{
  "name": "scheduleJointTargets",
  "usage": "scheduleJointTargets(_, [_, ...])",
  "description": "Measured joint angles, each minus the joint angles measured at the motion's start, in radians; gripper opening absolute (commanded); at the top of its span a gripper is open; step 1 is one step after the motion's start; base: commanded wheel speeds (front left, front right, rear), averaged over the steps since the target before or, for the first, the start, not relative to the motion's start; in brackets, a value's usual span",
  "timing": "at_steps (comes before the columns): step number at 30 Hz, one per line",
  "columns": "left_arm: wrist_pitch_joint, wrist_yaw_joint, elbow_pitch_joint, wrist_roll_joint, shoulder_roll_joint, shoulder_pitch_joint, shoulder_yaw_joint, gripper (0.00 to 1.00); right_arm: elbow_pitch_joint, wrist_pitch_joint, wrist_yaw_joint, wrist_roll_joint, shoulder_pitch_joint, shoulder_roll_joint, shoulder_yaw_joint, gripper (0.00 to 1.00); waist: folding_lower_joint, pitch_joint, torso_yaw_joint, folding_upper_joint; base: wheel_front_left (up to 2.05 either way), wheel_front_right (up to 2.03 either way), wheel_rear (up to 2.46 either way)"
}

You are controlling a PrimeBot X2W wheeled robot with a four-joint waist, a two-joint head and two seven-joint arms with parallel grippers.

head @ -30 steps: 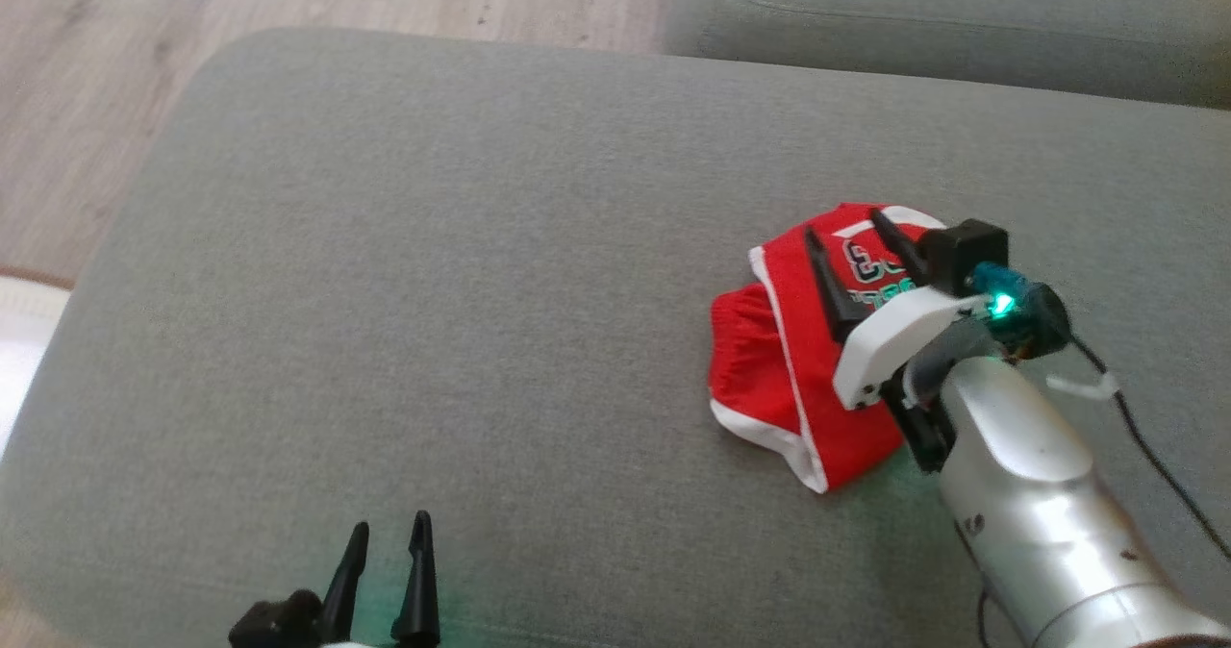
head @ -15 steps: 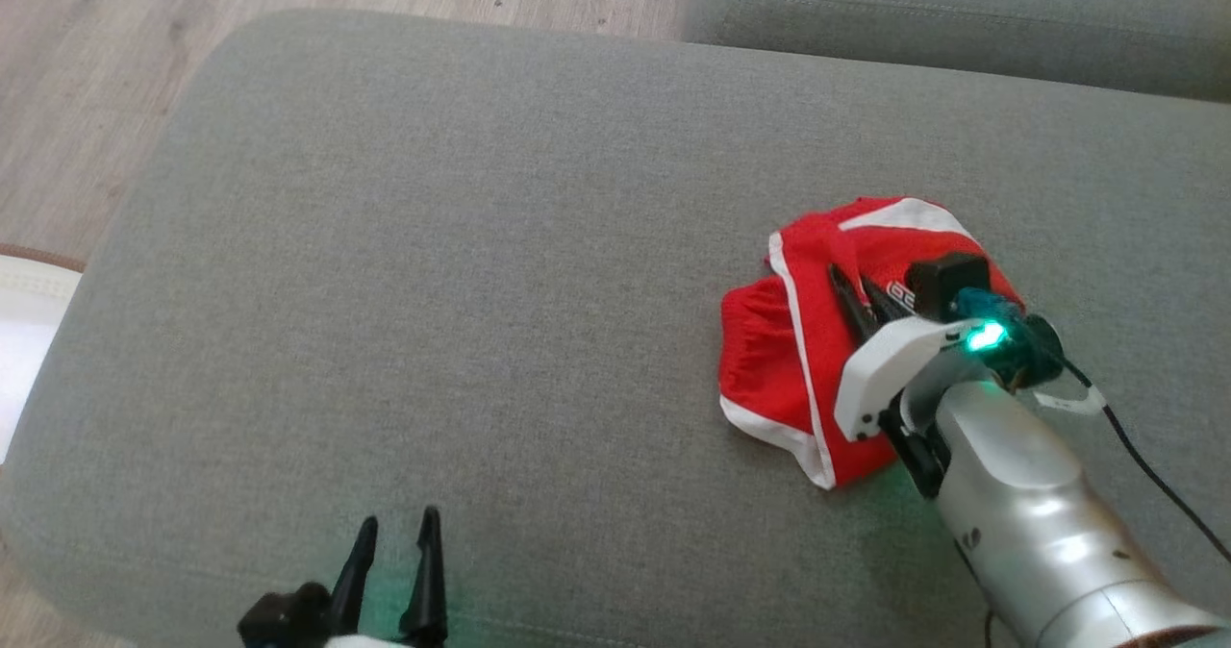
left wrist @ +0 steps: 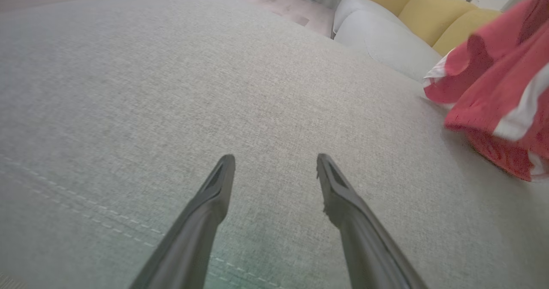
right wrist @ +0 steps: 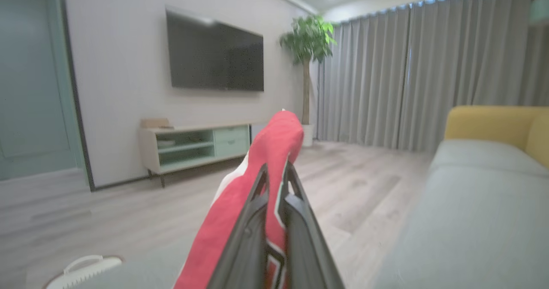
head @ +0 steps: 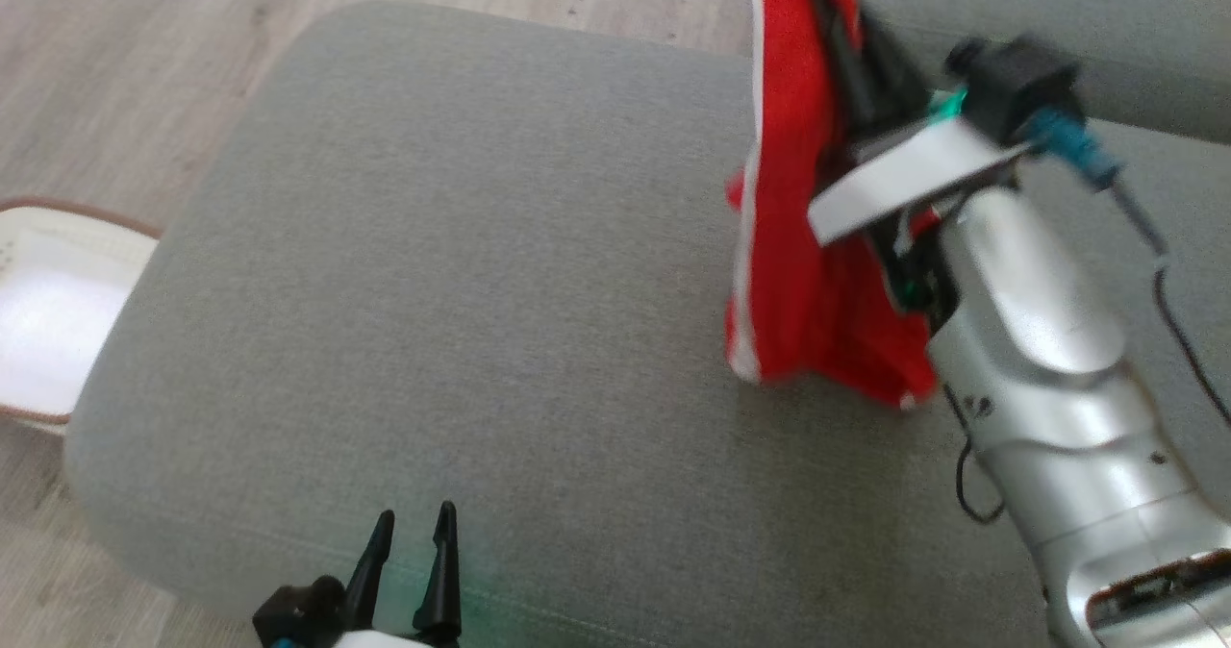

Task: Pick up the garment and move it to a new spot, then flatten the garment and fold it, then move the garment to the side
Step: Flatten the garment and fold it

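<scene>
Grey cushion [head: 462,273] takes up most of the head view, w/ wood floor [head: 115,71] past its left edge. R gripper [right wrist: 276,171] is pinched tight on the garment [head: 789,244], a red piece w/ white trim. It hangs in the air over the cushion's right part. Its lowest hem looks close to the cushion; contact can't be told. L gripper [left wrist: 275,158] sits low near the front edge, fingers spread, holding nothing.

Risks:
- Thin pinch on a bunched fold, so a quick swing could shake it loose.
- Low hem may drag & snag.
- Letting go near an edge would drop it to the floor.

Count: 1 garment, 2 grippers, 1 cushion, 1 white item [head: 48,311] on the floor.
</scene>
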Motion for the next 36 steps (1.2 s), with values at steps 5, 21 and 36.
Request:
scheduleJointTargets(5, [0.000, 0.000, 0.001, 0.001, 0.000, 0.011, 0.013, 1.00, -0.223, -0.003, 0.000, -0.002, 0.009, 0.002, -0.081, 0.00, -0.0001, -0.015, 0.037, 0.0000, 0.00, 0.00, 0.00])
scheduleJointTargets(21, [0.000, 0.000, -0.009, 0.001, 0.001, 0.009, 0.028, 1.00, -0.063, -0.007, 0.000, -0.114, 0.604, -0.049, -0.629, 1.00, -0.0001, 0.012, -0.095, 0.0000, 0.00, 0.00, 0.00])
scheduleJointTargets(36, [0.000, 0.000, -0.004, -0.020, 0.000, -0.091, -0.112, 1.00, -0.350, -0.007, 0.000, -0.231, 0.614, 0.027, -0.458, 1.00, 0.0000, 0.041, -0.224, 0.0000, 0.00, 0.00, 0.00])
